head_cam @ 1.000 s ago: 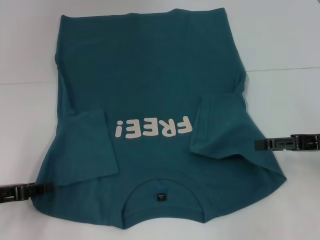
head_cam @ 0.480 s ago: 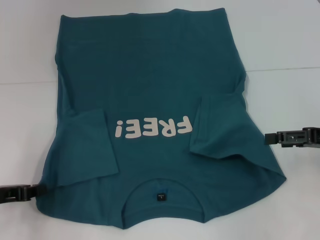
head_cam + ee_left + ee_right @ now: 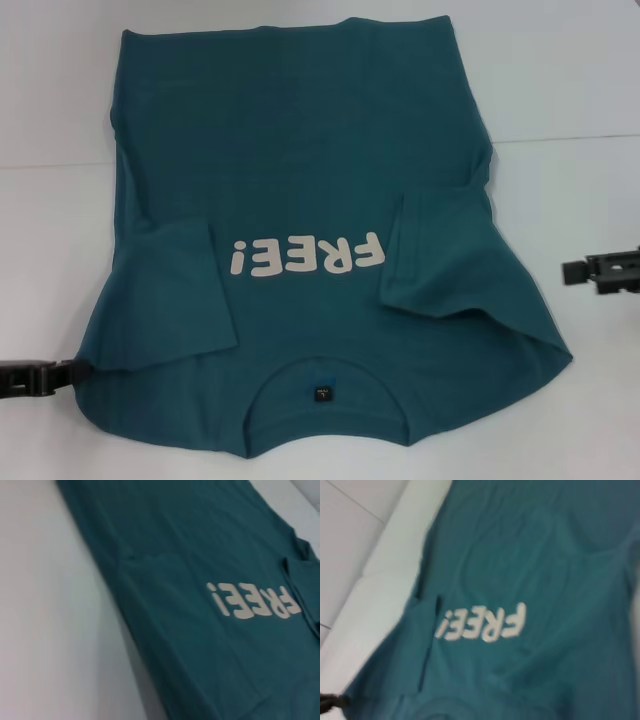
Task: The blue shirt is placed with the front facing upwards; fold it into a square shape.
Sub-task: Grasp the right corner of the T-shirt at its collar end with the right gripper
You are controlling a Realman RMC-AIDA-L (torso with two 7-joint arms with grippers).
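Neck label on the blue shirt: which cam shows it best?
Head view: the neck label sits in plain sight inside the collar of the blue shirt, near the camera. Neither wrist view shows it; both frame only cloth and the FREE! print.

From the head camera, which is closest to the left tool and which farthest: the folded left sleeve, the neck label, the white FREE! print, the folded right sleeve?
Measured from the left tool, at the shirt's near left edge:
1. Left sleeve, folded inward, just beside it.
2. Neck label and FREE! print, both mid-shirt: too close to call.
3. Right sleeve, across on the right side.
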